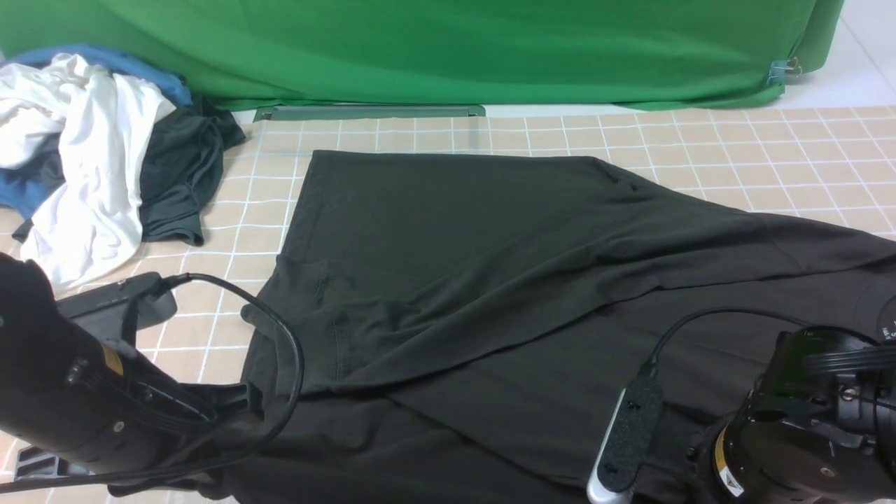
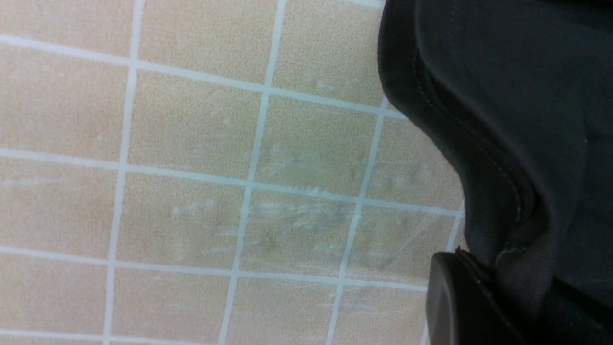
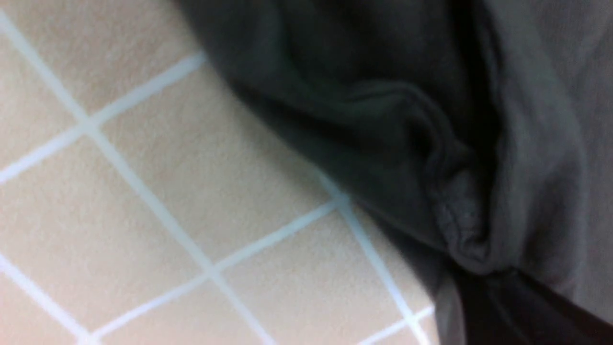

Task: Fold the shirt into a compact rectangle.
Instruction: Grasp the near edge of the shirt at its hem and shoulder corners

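The black shirt (image 1: 476, 280) lies spread over the tiled table, with one layer folded across from the left so that a diagonal edge runs toward the right. A bit of white lettering (image 1: 885, 323) shows at the right edge. My left gripper (image 2: 498, 282) is shut on a hemmed edge of the shirt (image 2: 517, 143) at the near left, and one black finger (image 2: 459, 302) shows beside the cloth. My right gripper (image 3: 479, 282) is shut on bunched shirt fabric (image 3: 383, 124) at the near right. In the front view the left gripper's fingers are visible and the right gripper's fingers are out of the frame.
A heap of clothes sits at the back left: a white garment (image 1: 91, 161), a dark grey garment (image 1: 178, 175) and a blue one (image 1: 105, 59). A green backdrop (image 1: 448, 49) hangs behind the table (image 1: 770, 154).
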